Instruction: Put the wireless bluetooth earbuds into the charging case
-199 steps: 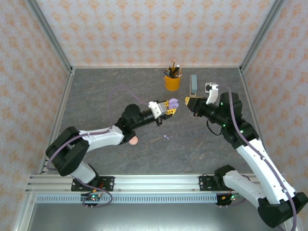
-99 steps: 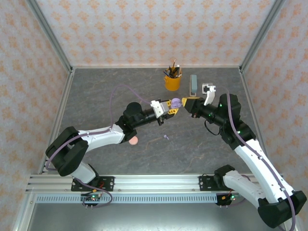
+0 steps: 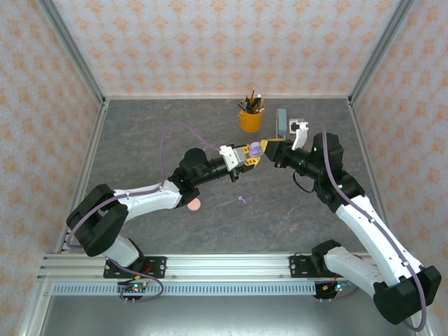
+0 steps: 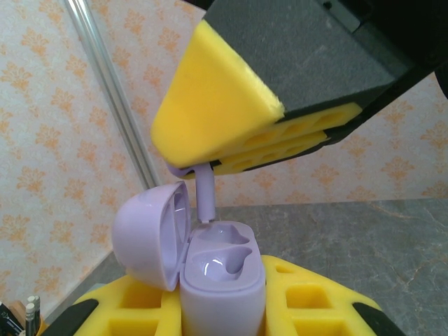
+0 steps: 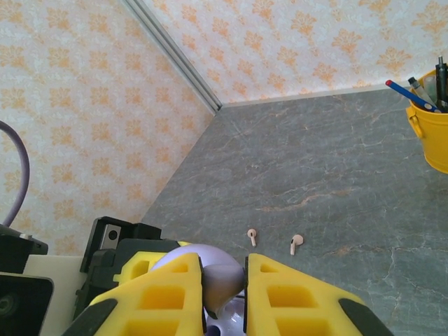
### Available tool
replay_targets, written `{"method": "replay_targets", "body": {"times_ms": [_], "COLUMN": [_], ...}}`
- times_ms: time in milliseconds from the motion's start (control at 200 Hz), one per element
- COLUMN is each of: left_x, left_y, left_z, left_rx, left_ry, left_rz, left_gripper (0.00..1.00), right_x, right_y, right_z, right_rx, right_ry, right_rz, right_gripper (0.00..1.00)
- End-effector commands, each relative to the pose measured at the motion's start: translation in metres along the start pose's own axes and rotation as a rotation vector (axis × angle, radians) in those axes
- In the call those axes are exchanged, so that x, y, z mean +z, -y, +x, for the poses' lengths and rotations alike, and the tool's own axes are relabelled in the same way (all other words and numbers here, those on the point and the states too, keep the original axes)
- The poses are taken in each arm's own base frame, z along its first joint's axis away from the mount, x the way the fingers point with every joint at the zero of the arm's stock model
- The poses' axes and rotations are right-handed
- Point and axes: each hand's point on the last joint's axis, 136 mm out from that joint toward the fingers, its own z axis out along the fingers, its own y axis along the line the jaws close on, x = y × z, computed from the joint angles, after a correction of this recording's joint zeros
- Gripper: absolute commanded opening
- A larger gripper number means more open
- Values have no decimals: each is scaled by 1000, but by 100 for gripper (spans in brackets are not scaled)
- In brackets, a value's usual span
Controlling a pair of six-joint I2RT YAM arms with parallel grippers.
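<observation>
My right gripper (image 3: 273,145) is pinched on a lilac earbud (image 4: 205,197), its stem down at the rim of the open lilac case (image 4: 222,276), which my left gripper (image 3: 247,155) clamps just on my side of the pencil cup (image 3: 250,119). A second ago the right gripper hung further right of that cup, apart from the case. A spare earbud (image 3: 242,199) lies nearer me still.

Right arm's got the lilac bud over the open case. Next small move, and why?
Probably ease the right gripper down a touch. It pinches the small lilac stemmed earbud stem-down, tip at the far rim of the empty sockets in the open lilac charging case, which the left gripper clamps upright, lid swung aside. The bud is not seated yet.
</observation>
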Motion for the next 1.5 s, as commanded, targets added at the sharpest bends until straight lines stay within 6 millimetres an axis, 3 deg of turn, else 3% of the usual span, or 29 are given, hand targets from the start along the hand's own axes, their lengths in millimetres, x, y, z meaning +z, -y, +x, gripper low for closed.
{"method": "replay_targets", "body": {"times_ms": [0, 290, 886, 1496], "left_x": [2, 4, 9, 10], "left_y": [-5, -7, -10, -13], "left_z": [-32, -31, -26, -28], "left_rx": [24, 22, 17, 14], "left_ry": [76, 79, 74, 81], "left_rz": [-14, -23, -37, -42], "left_gripper": [0, 0, 0, 0], "right_x": [2, 7, -3, 10], "right_y": [-6, -3, -3, 2], "right_z": [-1, 10, 12, 38], "right_rx": [-9, -1, -12, -51], "right_ry": [15, -19, -8, -122], "right_rz": [-36, -32, -11, 12], "right_gripper": [17, 16, 16, 14]}}
